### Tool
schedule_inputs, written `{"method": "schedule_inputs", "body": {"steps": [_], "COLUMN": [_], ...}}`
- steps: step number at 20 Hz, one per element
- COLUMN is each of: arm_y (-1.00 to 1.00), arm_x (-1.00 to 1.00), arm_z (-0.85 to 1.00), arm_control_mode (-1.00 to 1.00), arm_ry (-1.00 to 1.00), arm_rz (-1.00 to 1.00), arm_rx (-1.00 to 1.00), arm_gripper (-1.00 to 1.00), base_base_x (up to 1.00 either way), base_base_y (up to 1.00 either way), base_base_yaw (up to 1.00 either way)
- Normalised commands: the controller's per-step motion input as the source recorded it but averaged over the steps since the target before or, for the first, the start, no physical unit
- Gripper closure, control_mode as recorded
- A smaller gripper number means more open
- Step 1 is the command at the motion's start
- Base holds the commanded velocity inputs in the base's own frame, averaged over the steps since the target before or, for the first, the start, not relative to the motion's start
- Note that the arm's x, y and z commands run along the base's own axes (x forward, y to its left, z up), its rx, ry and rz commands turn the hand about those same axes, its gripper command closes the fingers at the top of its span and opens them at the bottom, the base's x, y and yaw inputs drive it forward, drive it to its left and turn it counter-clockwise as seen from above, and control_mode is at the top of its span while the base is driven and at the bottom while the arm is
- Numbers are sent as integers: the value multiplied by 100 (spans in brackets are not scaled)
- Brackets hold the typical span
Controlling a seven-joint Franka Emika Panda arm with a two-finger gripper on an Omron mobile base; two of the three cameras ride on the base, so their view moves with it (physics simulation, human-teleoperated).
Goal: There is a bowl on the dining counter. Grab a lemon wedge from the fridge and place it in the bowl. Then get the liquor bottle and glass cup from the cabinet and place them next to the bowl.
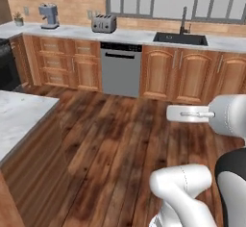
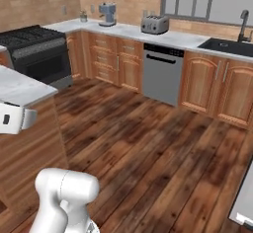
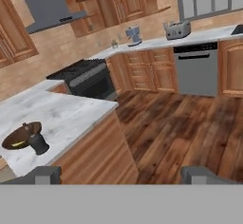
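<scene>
Jaws spread, empty. Wide dark brown round bowl (image 3: 22, 135) and squat black bottle (image 3: 37, 142) sit far left on marble surface (image 3: 61, 114), well apart from them.

This is a home kitchen, drawn as a rendered scene. Along the brick wall a marble worktop (image 1: 72, 31) carries a toaster (image 1: 104, 23) and a blue coffee machine (image 1: 48, 16), with a black sink (image 1: 180, 39) to the toaster's right and a grey dishwasher (image 1: 120, 69) below it. Left of the toaster in the hand view stands a black stove (image 3: 88, 79) under what looks like a grey hood (image 3: 46, 2), above a dark wooden floor (image 2: 148, 148).
</scene>
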Motion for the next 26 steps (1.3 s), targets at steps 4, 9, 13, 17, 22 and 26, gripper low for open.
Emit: {"method": "schedule_inputs", "body": {"steps": [4, 9, 13, 17, 22, 26], "arm_y": [0, 0, 0, 0, 0, 0], "arm_x": [0, 0, 0, 0, 0, 0], "arm_z": [0, 0, 0, 0, 0, 0], "arm_control_mode": [100, 100, 100, 100, 100, 100], "arm_ry": [0, 0, 0, 0, 0, 0], "arm_rz": [0, 0, 0, 0, 0, 0], "arm_rx": [0, 0, 0, 0, 0, 0], "arm_gripper": [-100, -100, -100, -100, -100, -100], "base_base_x": [100, 100, 100, 100, 100, 100], "base_base_y": [-79, -47, -6, 1, 19, 9], "base_base_yaw": [14, 4, -7, -9, -1, 24]}}
